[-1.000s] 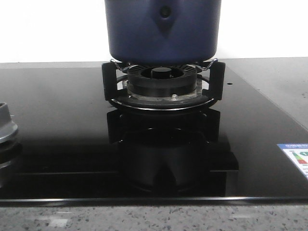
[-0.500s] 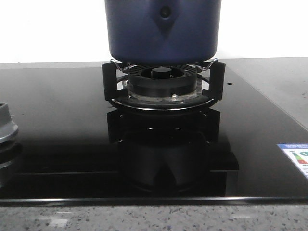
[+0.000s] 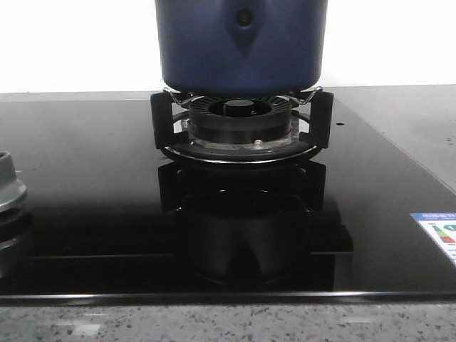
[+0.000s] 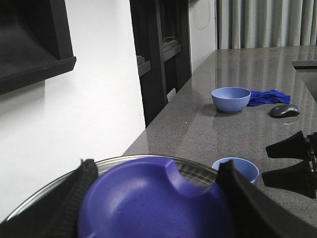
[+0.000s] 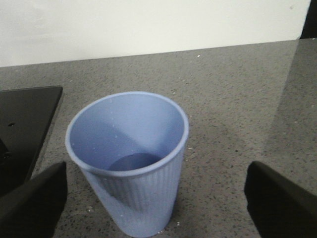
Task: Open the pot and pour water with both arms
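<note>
Front view: the pot (image 3: 241, 44), dark navy with a pointed handle mount and rivet facing the camera, sits on the black burner stand (image 3: 241, 132) in the middle of the glossy black stovetop (image 3: 92, 214); its top is cut off by the frame, so whether a lid is on cannot be told here, and neither arm appears. Left wrist view: the left gripper (image 4: 158, 203) has its fingers set on either side of a blue lid knob (image 4: 153, 206), touching or nearly so, above a round metal-rimmed lid (image 4: 148, 161); on the grey counter (image 4: 237, 129) beyond stand a blue bowl (image 4: 231, 98), a blue cloth (image 4: 267, 96) and a mouse (image 4: 284, 110). Right wrist view: the right gripper (image 5: 156, 201) is spread wide around an upright blue ribbed cup (image 5: 130, 161), its fingers well apart from the cup's sides. By these pictures, the job is at its start: lid gripped but seemingly not lifted, cup not yet held, pouring still to come
</note>
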